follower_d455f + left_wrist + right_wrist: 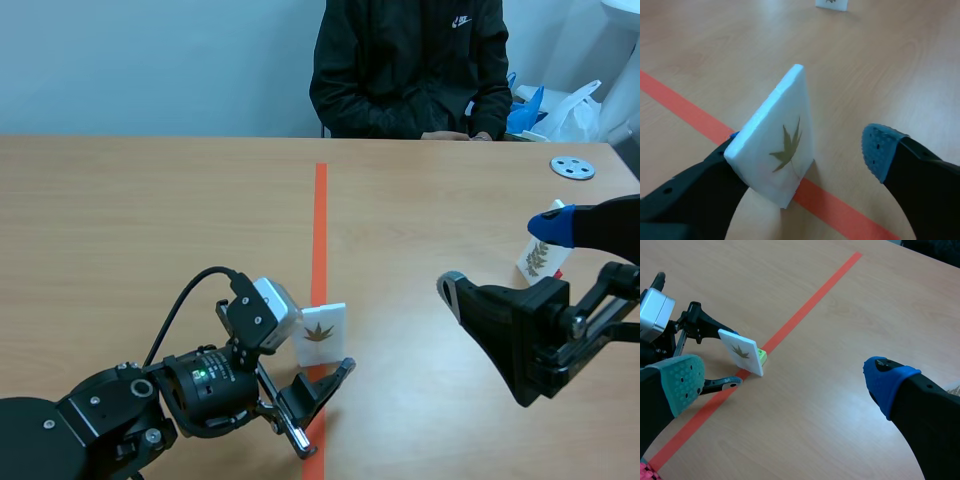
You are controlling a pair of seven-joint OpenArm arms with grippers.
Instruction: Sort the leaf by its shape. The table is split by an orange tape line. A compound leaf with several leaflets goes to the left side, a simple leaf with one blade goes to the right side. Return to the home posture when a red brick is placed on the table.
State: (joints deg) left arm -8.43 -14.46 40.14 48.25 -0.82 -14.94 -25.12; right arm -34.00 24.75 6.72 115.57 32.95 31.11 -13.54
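Your left gripper (pixel 325 360) gapes wide at lower centre. The flat, matte white foam card (pixel 320 335), bearing a spiky-lobed leaf (pixel 786 148), stands on the orange tape (pixel 320 220), seemingly leaning on one finger. Your right gripper (pixel 500 255) is equally wide at mid-right.

A white card (pixel 782 112) stands tilted at the centre of the frame, its lower edge on the orange tape line (pixel 685 107) that runs from mid-left to the bottom right; an olive leaf (pixel 786 149) with several pointed lobes shows on its face; the left gripper (pixel 805 150) is spread wide, the lower-left finger (pixel 700 190) touching the card's back, the lower-right blue pad (pixel 877 150) apart from it; a second white card (pixel 832 4) sits at the top edge on the wooden table (pixel 890 65).
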